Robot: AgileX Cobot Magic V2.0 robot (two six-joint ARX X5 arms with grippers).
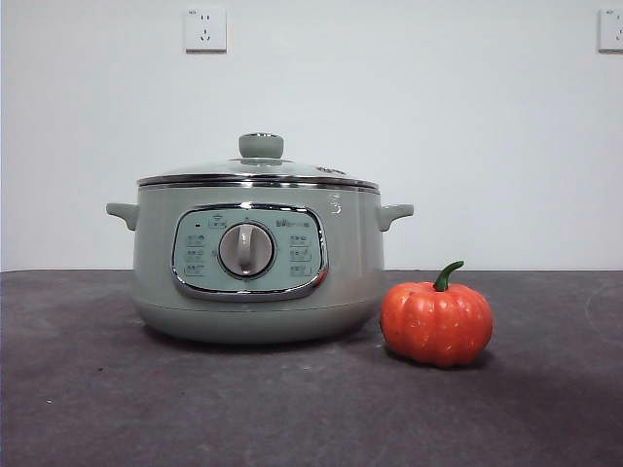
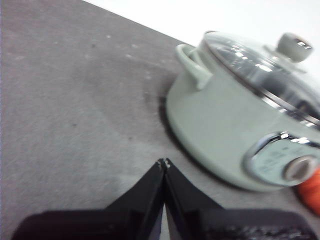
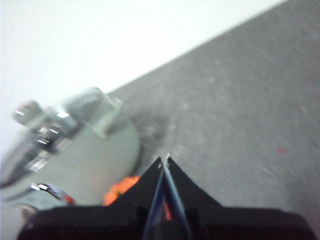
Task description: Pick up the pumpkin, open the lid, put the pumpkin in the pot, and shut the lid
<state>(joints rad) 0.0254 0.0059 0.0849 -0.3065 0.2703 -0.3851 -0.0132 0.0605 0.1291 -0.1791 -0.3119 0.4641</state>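
The sage-green pot (image 1: pixel 258 282) stands mid-table with its glass lid (image 1: pixel 258 167) seated on it, knob up. To its right, on the dark table, rests the orange pumpkin (image 1: pixel 436 322) with a green stem, close to the pot's base. No arm shows in the front view. My left gripper (image 2: pixel 163 162) is shut and empty, above the table, off the pot's (image 2: pixel 225 130) handle side, with the lid (image 2: pixel 265 65) in sight. My right gripper (image 3: pixel 165 160) is shut and empty, above the table on the other side; the pumpkin (image 3: pixel 120 190) peeks out behind its jaws beside the pot (image 3: pixel 85 150).
The dark grey table (image 1: pixel 97 389) stretches left, right and in front of the pot. A white wall with two sockets (image 1: pixel 205 29) rises behind.
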